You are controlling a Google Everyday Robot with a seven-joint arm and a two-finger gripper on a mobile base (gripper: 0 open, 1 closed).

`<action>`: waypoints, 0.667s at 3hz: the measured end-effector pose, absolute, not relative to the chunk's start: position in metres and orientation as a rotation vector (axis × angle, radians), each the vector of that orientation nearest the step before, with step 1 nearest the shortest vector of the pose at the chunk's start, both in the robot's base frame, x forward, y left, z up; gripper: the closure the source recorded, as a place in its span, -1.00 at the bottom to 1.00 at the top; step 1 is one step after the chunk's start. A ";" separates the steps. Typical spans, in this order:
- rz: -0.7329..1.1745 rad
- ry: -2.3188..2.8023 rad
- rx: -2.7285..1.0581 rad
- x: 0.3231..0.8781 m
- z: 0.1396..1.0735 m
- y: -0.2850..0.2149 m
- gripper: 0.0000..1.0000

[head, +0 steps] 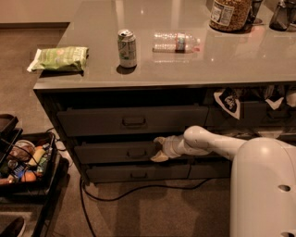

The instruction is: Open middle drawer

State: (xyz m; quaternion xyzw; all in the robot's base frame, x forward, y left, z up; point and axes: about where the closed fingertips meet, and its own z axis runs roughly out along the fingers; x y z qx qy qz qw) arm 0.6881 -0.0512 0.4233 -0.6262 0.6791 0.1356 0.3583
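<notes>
The middle drawer [115, 152], a wide, shallow dark-grey flat front with a small rectangular pull handle [136, 153] at its centre, sits in the centre-left of the frame, second in a stack of three fronts under the counter. Its long axis runs left to right across the frame, its face is turned toward the camera, and a dark gap shows above it. The pale gripper [158, 149] is at the right end of this front, to the right of the handle; whether it is spread or closed, or has hold of anything, I cannot tell. The robot's white arm [208, 143] reaches in from the right, out of the white rounded body [263, 185] at the lower right. Above the middle drawer is the taller dark-grey drawer [134, 121], and below it the lowest dark-grey drawer [134, 173]. The glossy grey countertop [185, 65] carries an upright white-and-green drinks can [127, 47], a clear plastic bottle [175, 41] lying on its side with a red-and-blue label, a green snack bag [59, 59] at the left edge and a labelled jar [229, 14] at the upper right; none of the writing can be read. A black cable [138, 187] trails over the brown carpet [152, 213], and a black crate [27, 162] of mixed items stands at the lower left.
</notes>
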 end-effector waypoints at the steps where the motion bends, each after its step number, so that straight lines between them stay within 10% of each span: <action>1: 0.354 1.754 -1.614 0.688 0.425 -0.051 -0.18; 2: 0.354 1.754 -1.614 0.690 0.425 -0.052 -0.32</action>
